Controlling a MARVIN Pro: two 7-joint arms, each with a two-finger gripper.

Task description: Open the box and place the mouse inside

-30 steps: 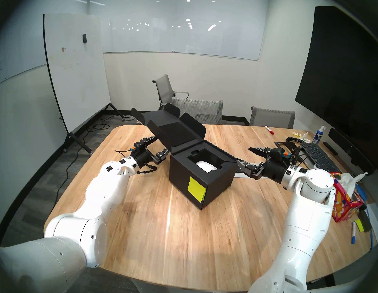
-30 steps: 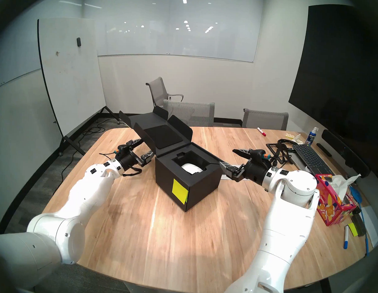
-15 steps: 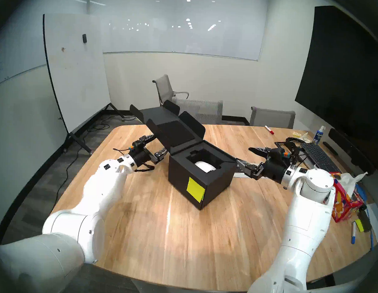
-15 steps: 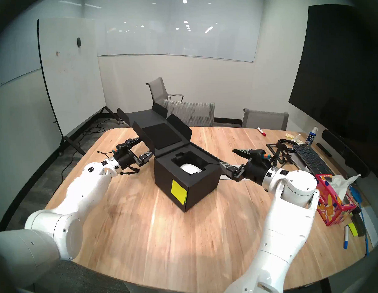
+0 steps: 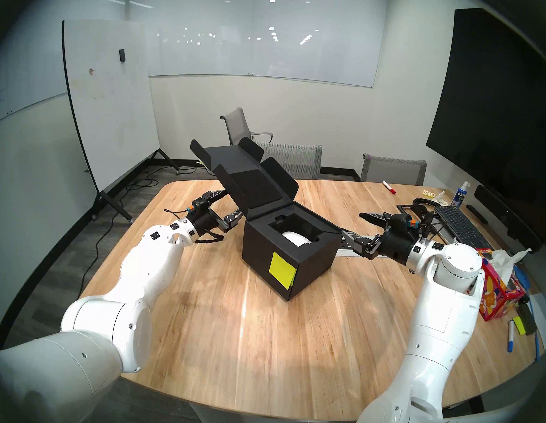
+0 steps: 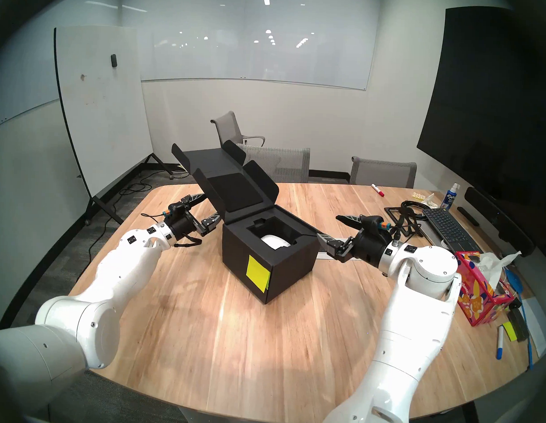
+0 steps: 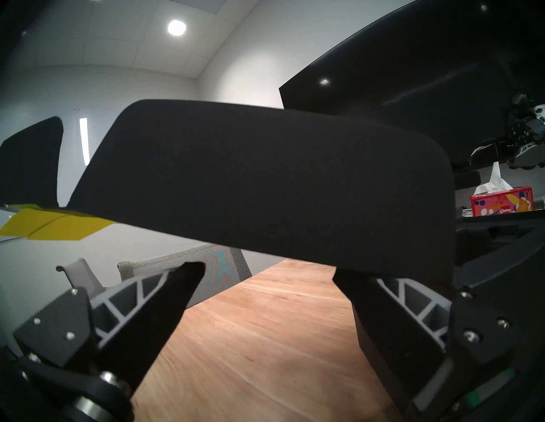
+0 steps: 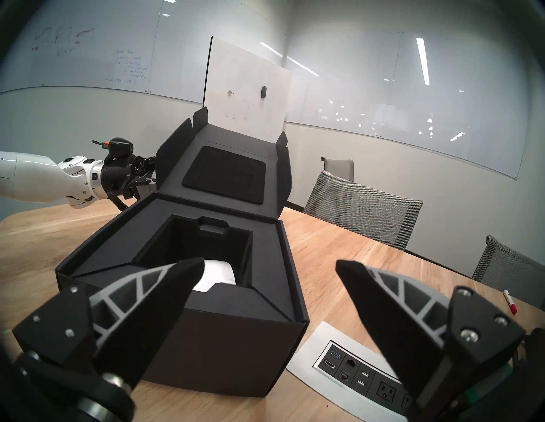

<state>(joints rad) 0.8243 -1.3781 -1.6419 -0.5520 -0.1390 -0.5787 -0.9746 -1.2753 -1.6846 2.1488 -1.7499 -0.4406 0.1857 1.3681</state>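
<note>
Cardboard, matte black and cube-shaped, the box sits mid-table with its flap lid thrown back, and the small white rounded mouse already lies in the recessed well. Left gripper, fingers spread and empty, sits under the lid, probably propping it. Right gripper waits beside the box, spread, holding nothing.
</note>
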